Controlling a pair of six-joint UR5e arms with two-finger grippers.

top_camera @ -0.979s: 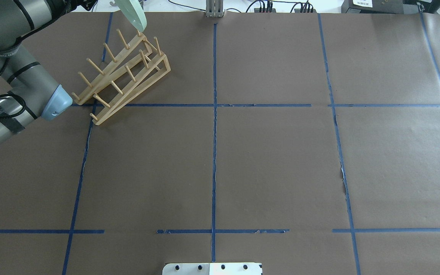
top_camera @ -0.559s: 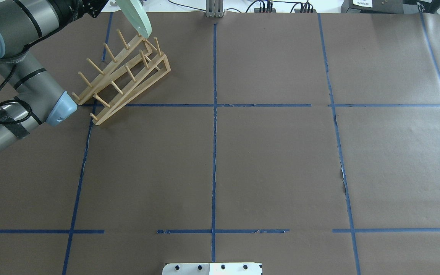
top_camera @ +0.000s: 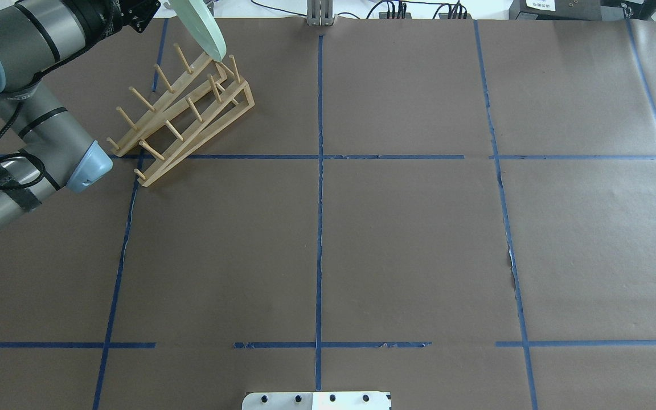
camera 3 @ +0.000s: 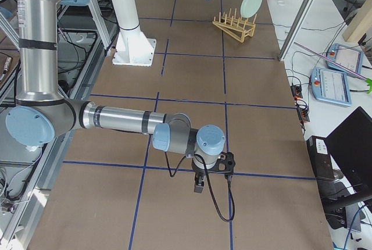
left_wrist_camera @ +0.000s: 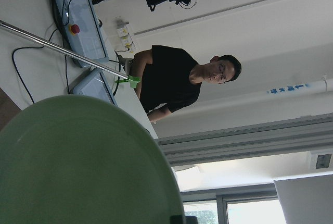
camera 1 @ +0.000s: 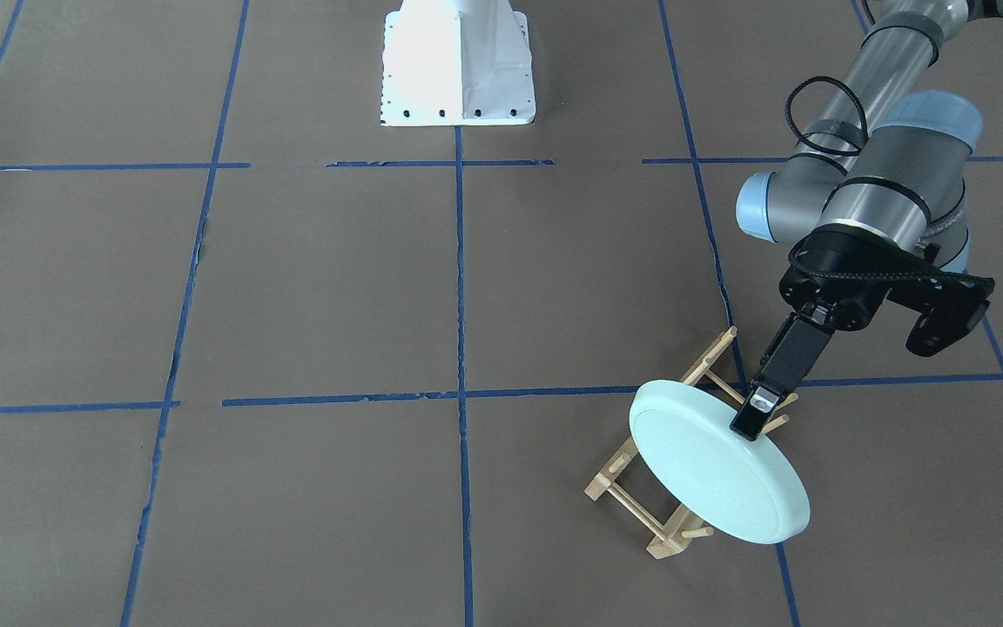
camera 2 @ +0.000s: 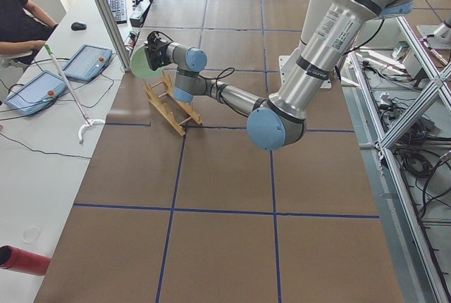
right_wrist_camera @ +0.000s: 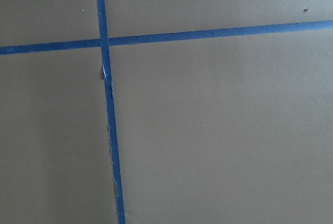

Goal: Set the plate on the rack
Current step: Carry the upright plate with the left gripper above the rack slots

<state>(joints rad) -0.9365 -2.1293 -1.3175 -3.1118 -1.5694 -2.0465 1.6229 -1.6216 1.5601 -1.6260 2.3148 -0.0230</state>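
While left arm [camera 1: 867,196] extends over rack [camera 1: 632,492], left fingers [camera 1: 782,359] clamp tilted plate [camera 1: 710,475] rim; right fingers [camera 3: 198,185]: empty; open or shut, cannot tell.

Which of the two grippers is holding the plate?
The left gripper: it's shut on the plate's rim, holding it tilted at the rack's far end. The right gripper hangs over brown paper, far from both.

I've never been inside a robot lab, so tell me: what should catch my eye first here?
The pale green plate stands out. It is held tilted on edge by the left gripper at its rim, over a small wooden rack toward the table's far left corner. The brown table is crossed by blue tape lines.
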